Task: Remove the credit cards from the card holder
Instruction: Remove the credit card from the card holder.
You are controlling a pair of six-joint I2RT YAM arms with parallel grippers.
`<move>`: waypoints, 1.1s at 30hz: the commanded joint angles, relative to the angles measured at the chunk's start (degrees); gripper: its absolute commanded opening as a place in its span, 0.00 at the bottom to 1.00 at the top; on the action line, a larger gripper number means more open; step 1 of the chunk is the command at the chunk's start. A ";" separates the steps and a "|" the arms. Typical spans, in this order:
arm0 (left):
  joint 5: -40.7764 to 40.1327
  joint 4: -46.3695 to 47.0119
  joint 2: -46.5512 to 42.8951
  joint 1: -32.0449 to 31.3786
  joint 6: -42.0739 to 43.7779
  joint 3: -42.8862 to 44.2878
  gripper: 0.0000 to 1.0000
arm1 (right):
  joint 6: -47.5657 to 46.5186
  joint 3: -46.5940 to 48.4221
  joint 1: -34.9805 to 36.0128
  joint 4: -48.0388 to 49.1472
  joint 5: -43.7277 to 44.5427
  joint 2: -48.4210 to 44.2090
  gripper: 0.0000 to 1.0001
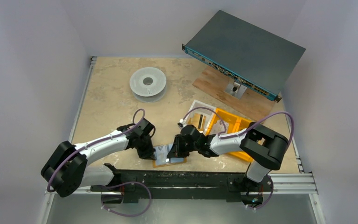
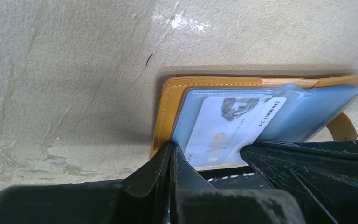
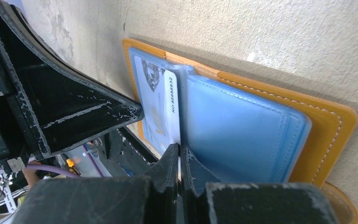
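The mustard-orange card holder (image 1: 168,160) lies open near the table's front edge, its blue plastic sleeves (image 3: 242,130) facing up. A white credit card (image 2: 223,130) marked VIP sticks partway out of a sleeve on the left page. My right gripper (image 3: 180,147) is shut on that card's edge (image 3: 161,107); it stands at the holder's right (image 1: 174,151). My left gripper (image 2: 173,145) is shut, its tips set against the sleeve's edge beside the orange border (image 2: 164,112), at the holder's left (image 1: 151,153). I see nothing between its fingers.
An orange bin (image 1: 233,123) and a white packet (image 1: 198,116) sit just behind my right arm. A white spool (image 1: 148,84) stands at the back left. A grey rack unit (image 1: 244,51) rests on a wooden board (image 1: 214,88). The black rail (image 1: 191,179) borders the front edge.
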 commanded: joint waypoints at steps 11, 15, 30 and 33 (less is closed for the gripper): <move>-6.25 -3.20 2.41 -0.10 -0.56 -1.84 0.00 | -1.26 -2.81 -1.76 2.53 -0.51 -0.76 0.30; -6.11 -3.09 2.33 -0.10 -0.41 -1.60 0.00 | -1.32 -2.15 -1.76 3.54 -1.29 0.95 0.34; -7.17 -4.62 1.68 -0.11 -1.31 -1.29 0.00 | -1.06 -2.02 -1.90 3.69 -1.13 2.94 0.08; -7.44 -5.52 0.94 -0.04 -2.31 -1.54 0.00 | -1.94 -1.93 -1.94 0.88 0.53 0.30 0.03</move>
